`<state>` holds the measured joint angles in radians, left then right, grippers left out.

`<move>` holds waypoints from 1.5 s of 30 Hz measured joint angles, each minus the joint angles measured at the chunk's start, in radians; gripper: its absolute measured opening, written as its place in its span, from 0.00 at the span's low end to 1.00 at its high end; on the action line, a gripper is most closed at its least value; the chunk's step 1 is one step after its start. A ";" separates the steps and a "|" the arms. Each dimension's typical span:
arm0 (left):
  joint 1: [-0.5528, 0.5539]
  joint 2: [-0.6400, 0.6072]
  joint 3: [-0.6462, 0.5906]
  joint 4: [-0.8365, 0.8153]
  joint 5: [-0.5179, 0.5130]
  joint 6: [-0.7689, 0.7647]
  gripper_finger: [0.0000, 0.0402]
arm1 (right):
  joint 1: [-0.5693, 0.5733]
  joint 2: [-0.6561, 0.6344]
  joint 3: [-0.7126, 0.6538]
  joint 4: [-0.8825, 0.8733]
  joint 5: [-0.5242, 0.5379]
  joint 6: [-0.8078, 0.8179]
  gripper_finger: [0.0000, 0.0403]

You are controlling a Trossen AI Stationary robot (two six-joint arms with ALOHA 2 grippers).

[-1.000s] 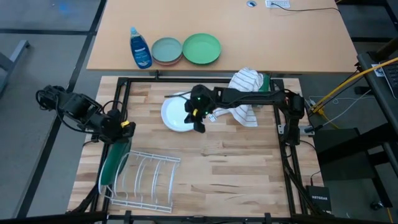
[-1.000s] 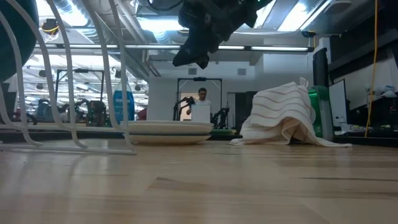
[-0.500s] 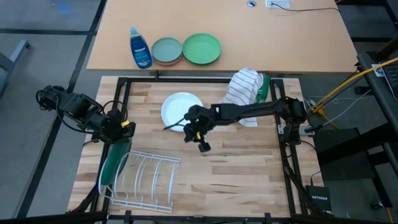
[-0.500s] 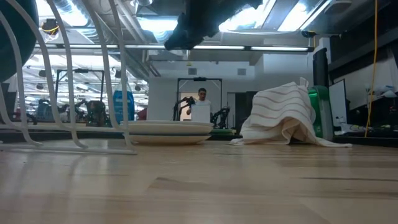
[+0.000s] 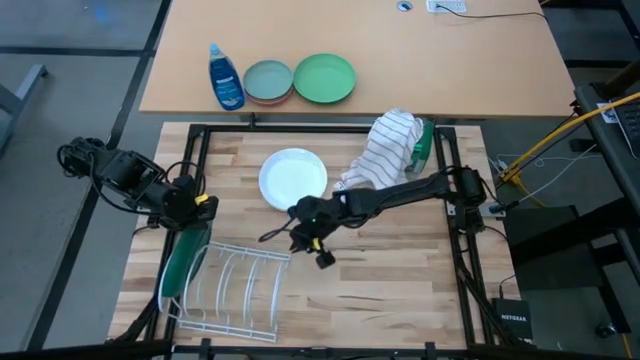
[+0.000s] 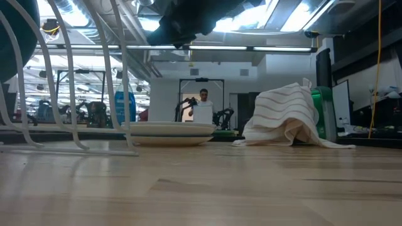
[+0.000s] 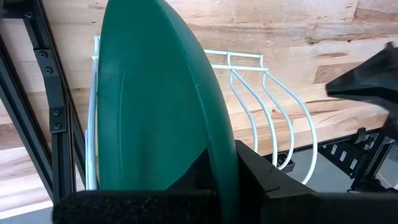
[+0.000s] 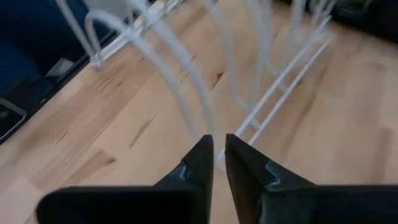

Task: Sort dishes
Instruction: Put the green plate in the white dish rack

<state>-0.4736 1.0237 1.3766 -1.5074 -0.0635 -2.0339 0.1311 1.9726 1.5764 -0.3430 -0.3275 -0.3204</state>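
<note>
Dishes are seen in two places on the wooden desk (image 5: 380, 280): a dark green plate (image 5: 180, 262) is stood on edge at the left end of the white wire rack (image 5: 235, 290), and a stack of white plates (image 5: 292, 179) is laid flat toward the far middle of the desk. The green plate is gripped at its rim by the left claw (image 5: 192, 222), whose fingers (image 7: 261, 177) are closed on either side of the edge in the left wrist view; the plate (image 7: 161, 106) is held upright against the rack's outermost hoops (image 7: 273, 106). The right claw (image 5: 322, 255) is held above the desk between the white stack and the rack, near the rack's right end, with the arm stretched across from the right side. In the right wrist view its fingers (image 8: 193, 168) are seen close together with only a thin gap between them, nothing is gripped, and the rack's wires (image 8: 249, 118) are faced just ahead. From the low view the white stack (image 6: 173, 132) is shown resting flat, with a striped cloth (image 6: 286, 116) heaped to its right. On the tan desk beyond, a blue bottle (image 5: 225, 77), a grey-blue plate (image 5: 267, 80) over a pink one and a light green plate (image 5: 324, 77) are set in a row.
</note>
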 joint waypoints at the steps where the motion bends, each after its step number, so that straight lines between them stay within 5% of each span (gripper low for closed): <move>1: 0.000 0.000 0.000 0.000 0.000 0.003 0.04 | 0.007 0.007 0.000 0.002 -0.002 0.000 0.14; 10: 0.000 0.001 0.000 0.001 0.000 0.025 0.04 | 0.061 0.015 0.000 0.100 0.075 0.001 0.43; 18: 0.000 0.000 -0.001 0.006 0.000 0.026 0.05 | 0.072 0.079 0.000 0.226 0.074 0.007 0.50; 26: -0.011 0.000 -0.001 0.022 -0.003 0.026 0.04 | 0.069 0.104 -0.001 0.252 0.176 0.008 0.38; 37: -0.079 0.006 -0.001 0.036 -0.005 -0.047 0.06 | 0.059 0.104 -0.002 0.262 0.246 -0.008 0.04; 45: -0.149 0.006 -0.001 0.049 -0.002 -0.214 0.06 | 0.061 0.104 -0.002 0.263 0.301 0.053 0.06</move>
<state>-0.6223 1.0298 1.3754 -1.4588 -0.0654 -2.2477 0.1917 2.0769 1.5745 -0.0795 -0.0263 -0.2677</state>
